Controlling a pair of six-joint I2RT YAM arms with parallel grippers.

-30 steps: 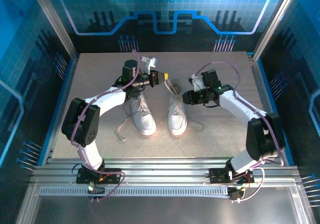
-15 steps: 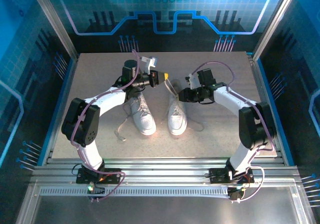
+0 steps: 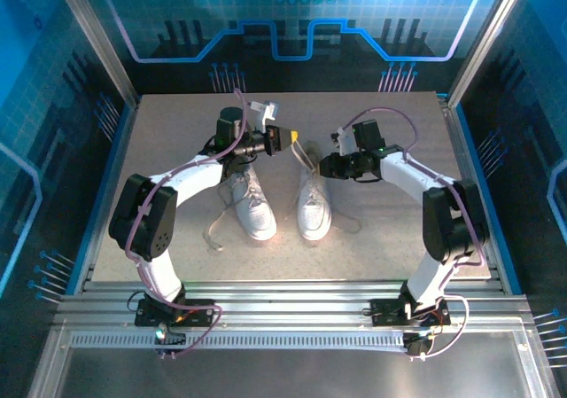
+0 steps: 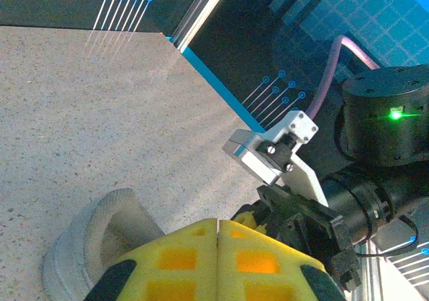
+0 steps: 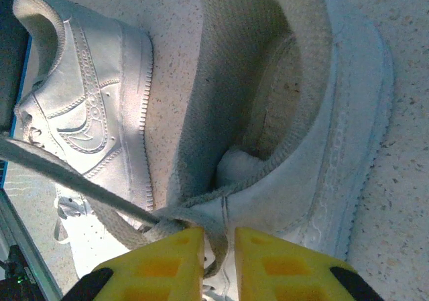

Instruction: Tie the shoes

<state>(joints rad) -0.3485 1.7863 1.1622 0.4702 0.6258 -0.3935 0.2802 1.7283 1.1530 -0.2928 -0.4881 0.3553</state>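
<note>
A white low-top left sneaker (image 3: 254, 205) and its right twin (image 3: 314, 205) lay side by side on the speckled grey counter (image 3: 177, 123), toes toward the near edge. The left gripper (image 3: 289, 137) hung beyond their heels, yellow fingers (image 4: 181, 254) pressed together, its white arm (image 3: 199, 175) crossing the left heel. The right gripper (image 5: 219, 237) straddled a flat white lace (image 5: 87, 187) at the right sneaker's grey collar.

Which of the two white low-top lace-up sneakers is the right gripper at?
The sneaker nearer the right arm: the right gripper straddles its white lace beside its opening.
</note>
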